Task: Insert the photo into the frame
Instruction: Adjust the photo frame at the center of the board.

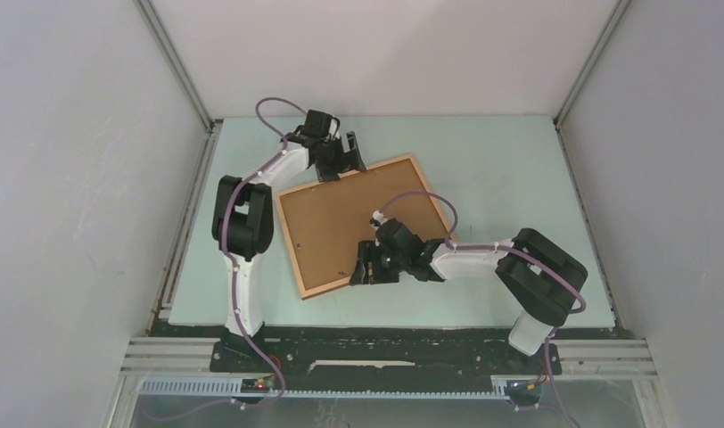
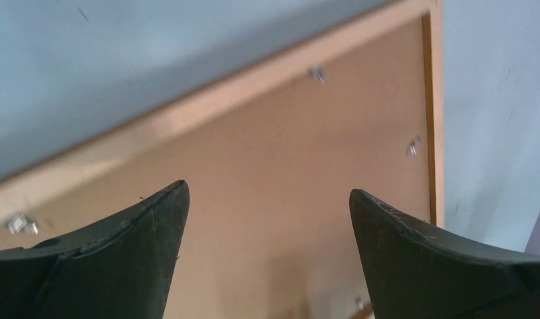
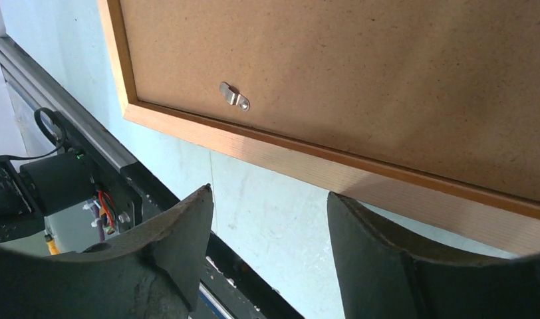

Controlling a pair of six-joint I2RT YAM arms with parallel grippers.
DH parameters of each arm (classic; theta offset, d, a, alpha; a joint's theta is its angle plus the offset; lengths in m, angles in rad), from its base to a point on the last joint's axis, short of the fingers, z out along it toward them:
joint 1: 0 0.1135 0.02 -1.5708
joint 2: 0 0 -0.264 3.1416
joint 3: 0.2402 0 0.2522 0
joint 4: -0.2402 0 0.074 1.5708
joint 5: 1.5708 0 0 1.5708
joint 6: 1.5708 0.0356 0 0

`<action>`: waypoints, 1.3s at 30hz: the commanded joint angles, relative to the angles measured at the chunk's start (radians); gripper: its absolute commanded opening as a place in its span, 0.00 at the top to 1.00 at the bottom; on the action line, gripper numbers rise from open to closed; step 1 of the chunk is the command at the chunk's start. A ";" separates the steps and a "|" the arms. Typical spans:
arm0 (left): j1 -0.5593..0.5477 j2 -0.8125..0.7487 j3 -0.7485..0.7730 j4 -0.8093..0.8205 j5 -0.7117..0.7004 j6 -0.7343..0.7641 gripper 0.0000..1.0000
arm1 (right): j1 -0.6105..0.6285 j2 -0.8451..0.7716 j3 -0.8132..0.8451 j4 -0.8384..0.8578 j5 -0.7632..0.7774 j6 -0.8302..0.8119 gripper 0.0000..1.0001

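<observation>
Fingers of left gripper spread, empty, at 12 o'clock edge of frame. Right gripper likewise spread, empty, at 6 o'clock edge. Frame face down, backing board seated. Photo unseen, possibly beneath. Step judged: closing up. Next: turning a clip precisely.

- Left arm, right arm: white moulded shells on the long links, with bulky black housings at the joints.
- Cable: one pale purple lead per arm, running along the shell and looping free near the wrist.
- Left gripper, right gripper: black bodies. The fingers are matt dark grey-green and wedge-shaped, tapering to blunt tips, with lightly scuffed edges.
</observation>
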 commanded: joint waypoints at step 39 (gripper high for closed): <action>0.091 -0.648 -0.982 0.391 -0.226 -0.272 0.05 | -0.326 -0.191 -0.272 0.091 0.403 0.386 0.12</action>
